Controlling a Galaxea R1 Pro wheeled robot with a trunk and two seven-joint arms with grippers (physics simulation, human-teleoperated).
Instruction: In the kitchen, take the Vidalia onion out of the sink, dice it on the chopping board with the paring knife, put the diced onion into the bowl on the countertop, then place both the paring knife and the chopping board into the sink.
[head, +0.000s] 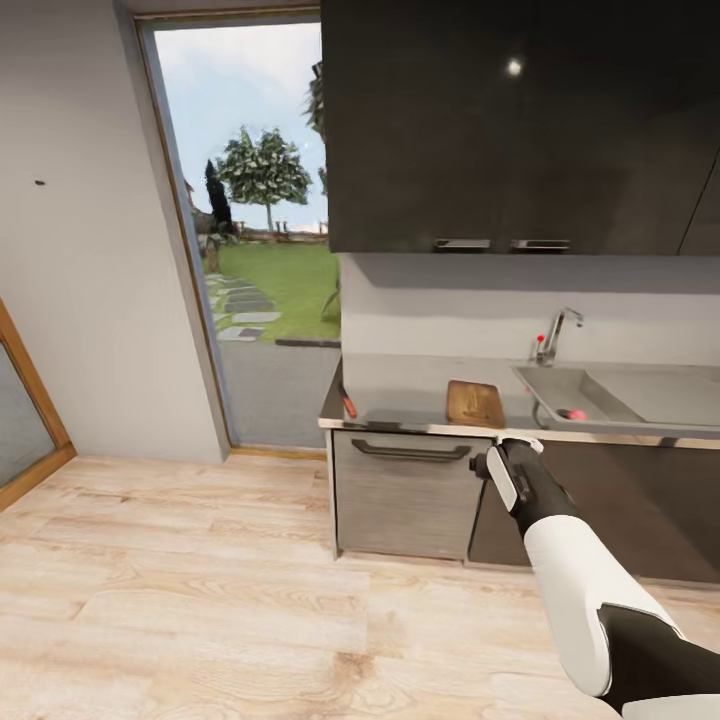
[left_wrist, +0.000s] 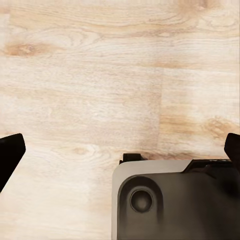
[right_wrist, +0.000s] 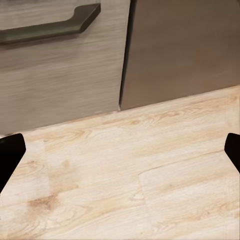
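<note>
Down at the right gripper (right_wrist: 120, 150), the two dark fingertips (right_wrist: 11, 152) sit wide apart with nothing between them, over the light wood floor (right_wrist: 150, 170) just before one grey lower cabinet drawer (right_wrist: 55, 75) with one dark bar handle (right_wrist: 50, 27). The left gripper (left_wrist: 120, 150) likewise has its fingertips (left_wrist: 10, 152) spread apart and empty, over floor planks and a grey and white part of the robot's base (left_wrist: 170, 200).

From the head view, the right arm (head: 560, 540) reaches forward below the front edge of the countertop (head: 400, 385), its gripper well apart from everything on top. One chopping board (head: 474, 403) lies near the countertop's front edge, just left of the sink (head: 600, 390). One paring knife (head: 347, 402), its handle red-orange, lies at the countertop's left end near the front corner. One small reddish thing (head: 572, 414) lies in the sink's front left corner; I cannot tell what it is. One faucet (head: 556, 335) stands at the sink's back edge. Dark upper cabinets (head: 520, 120) hang above, and one doorway (head: 260, 230) opens onto a garden.
</note>
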